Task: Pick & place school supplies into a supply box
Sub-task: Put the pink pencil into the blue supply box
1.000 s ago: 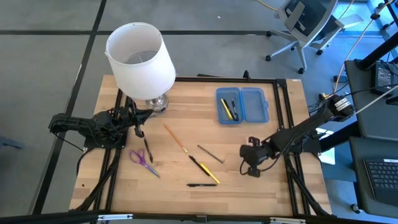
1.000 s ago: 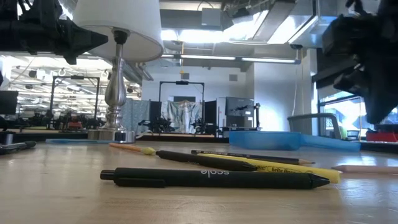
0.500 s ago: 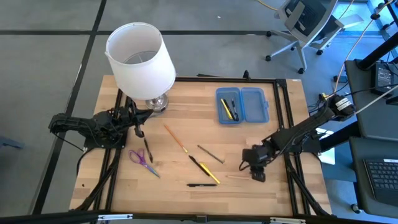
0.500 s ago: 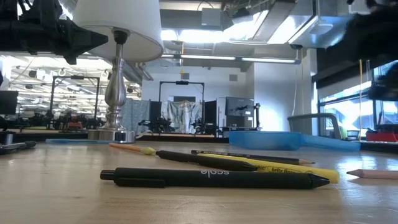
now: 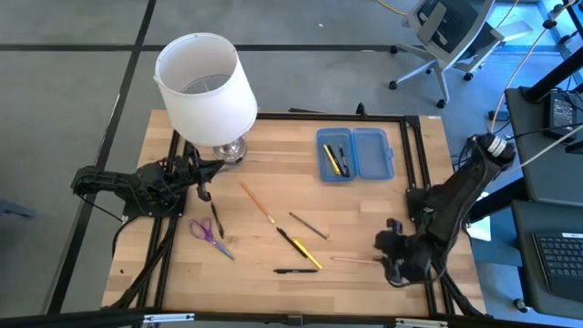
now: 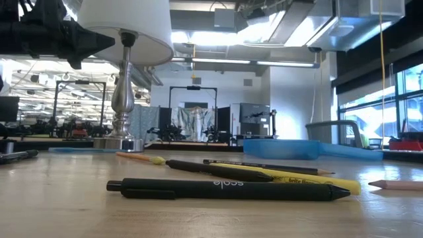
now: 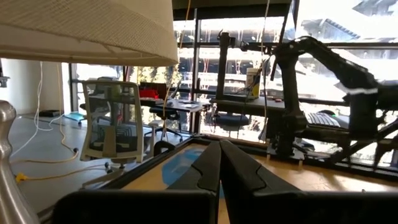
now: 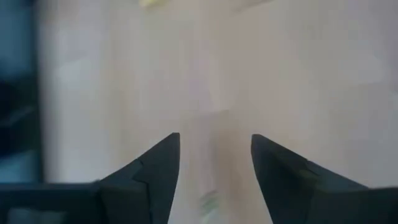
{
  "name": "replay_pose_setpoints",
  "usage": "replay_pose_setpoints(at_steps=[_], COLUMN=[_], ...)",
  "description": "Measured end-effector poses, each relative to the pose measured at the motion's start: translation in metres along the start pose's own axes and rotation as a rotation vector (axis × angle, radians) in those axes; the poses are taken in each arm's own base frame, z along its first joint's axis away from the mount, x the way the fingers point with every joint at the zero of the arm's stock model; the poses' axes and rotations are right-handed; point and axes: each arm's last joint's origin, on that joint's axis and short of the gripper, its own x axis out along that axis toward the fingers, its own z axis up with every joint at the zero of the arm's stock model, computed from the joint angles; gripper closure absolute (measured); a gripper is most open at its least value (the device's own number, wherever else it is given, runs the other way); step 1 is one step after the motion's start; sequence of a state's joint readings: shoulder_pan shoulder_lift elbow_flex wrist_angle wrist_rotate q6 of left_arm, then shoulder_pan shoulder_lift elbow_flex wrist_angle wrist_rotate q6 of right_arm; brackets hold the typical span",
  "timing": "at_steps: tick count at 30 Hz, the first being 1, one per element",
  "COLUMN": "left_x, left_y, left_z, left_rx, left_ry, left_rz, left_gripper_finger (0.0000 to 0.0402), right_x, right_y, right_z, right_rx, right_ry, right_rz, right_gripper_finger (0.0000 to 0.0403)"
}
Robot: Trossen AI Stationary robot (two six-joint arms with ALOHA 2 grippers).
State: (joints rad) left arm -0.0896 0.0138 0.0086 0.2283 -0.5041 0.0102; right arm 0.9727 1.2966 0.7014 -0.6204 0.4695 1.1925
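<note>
The blue supply box (image 5: 353, 153) lies open at the far right of the table, with a yellow and a black pen in its left half. Several school supplies lie flat on the wood: an orange pencil (image 5: 257, 202), a grey pencil (image 5: 308, 224), a black-and-yellow pen pair (image 5: 299, 248), a black pen (image 5: 296, 271) and purple scissors (image 5: 209, 232). A tan pencil (image 5: 355, 260) lies by the near right. My right gripper (image 5: 393, 260) (image 8: 214, 140) hovers open at that pencil's right end, touching nothing. My left gripper (image 5: 202, 187) (image 7: 219, 149) waits shut by the lamp.
A lamp with a white shade (image 5: 205, 84) and a metal foot (image 5: 230, 150) stands at the far left. A black frame rail (image 5: 414, 182) runs along the right side, close to my right arm. Bare wood lies between the box and the pens.
My right gripper has swung toward the table's near right corner, rolling as it went, and has opened. The tan pencil still lies in plain view on the wood. My left arm has kept still.
</note>
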Motion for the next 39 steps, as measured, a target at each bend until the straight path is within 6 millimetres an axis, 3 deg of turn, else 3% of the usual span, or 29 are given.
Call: replay_pose_setpoints(at_steps=[7,16,27,39], left_x=[0.0,0.0,0.0,0.0], left_y=[0.001,0.002,0.004,0.005], left_z=[0.0,0.0,0.0,0.0], left_rx=[-0.023,-0.025,-0.026,-0.025], left_ry=[0.0,-0.001,-0.001,-0.001], left_rz=[0.03,0.081,0.134,0.161], left_gripper_finger=[0.0398,0.0398,0.0398,0.0398], right_x=[0.011,0.039,0.072,0.07], right_y=[0.011,0.003,-0.003,0.007], right_z=[-0.041,-0.086,-0.105,-0.097], right_rx=[-0.085,-0.103,-0.164,-0.128], right_ry=[-0.155,-0.254,-0.349,-0.371], right_rz=[-0.01,-0.034,-0.11,-0.099], right_gripper_finger=[0.0202,0.0202,0.0202,0.0202])
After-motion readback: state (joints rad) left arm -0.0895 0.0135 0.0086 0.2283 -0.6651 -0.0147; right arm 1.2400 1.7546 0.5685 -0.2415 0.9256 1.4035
